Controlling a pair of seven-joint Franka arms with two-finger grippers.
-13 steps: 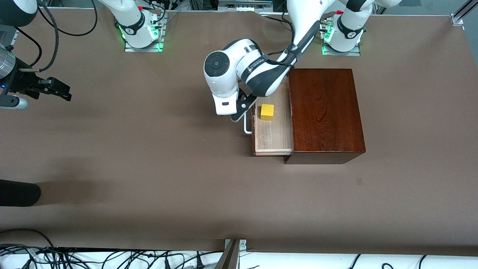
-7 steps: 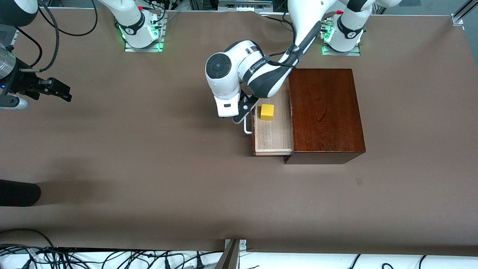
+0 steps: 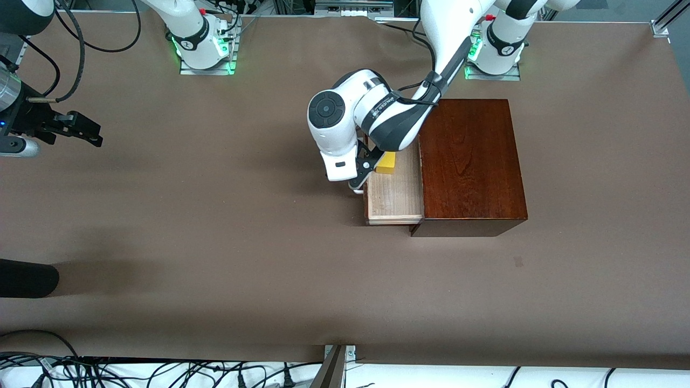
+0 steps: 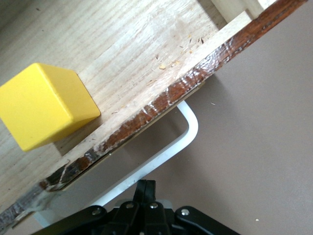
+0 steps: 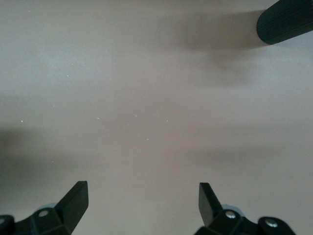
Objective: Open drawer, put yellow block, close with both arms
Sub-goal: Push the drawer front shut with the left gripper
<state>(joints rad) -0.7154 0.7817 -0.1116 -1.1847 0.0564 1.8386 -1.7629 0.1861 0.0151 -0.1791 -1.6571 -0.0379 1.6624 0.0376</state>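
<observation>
The drawer (image 3: 393,199) stands pulled out of the dark-brown wooden box (image 3: 469,161), toward the right arm's end of the table. The yellow block (image 3: 388,164) lies in the drawer, partly hidden by the left arm; it also shows in the left wrist view (image 4: 44,105). My left gripper (image 3: 357,186) is shut and empty, its fingertips (image 4: 145,185) right at the white bar handle (image 4: 188,132) in front of the drawer (image 4: 122,49). My right gripper (image 3: 86,132) is open and empty over bare table at the right arm's end; it also shows in the right wrist view (image 5: 142,188), and that arm waits.
A black rounded object (image 3: 27,277) pokes in at the right arm's end of the table, nearer to the front camera; it also shows in the right wrist view (image 5: 286,19). Cables lie along the table's near edge (image 3: 135,372).
My left arm has swung toward the left arm's end and along the handle toward the front camera; it now covers part of the yellow block. The drawer and the right arm have not visibly moved.
</observation>
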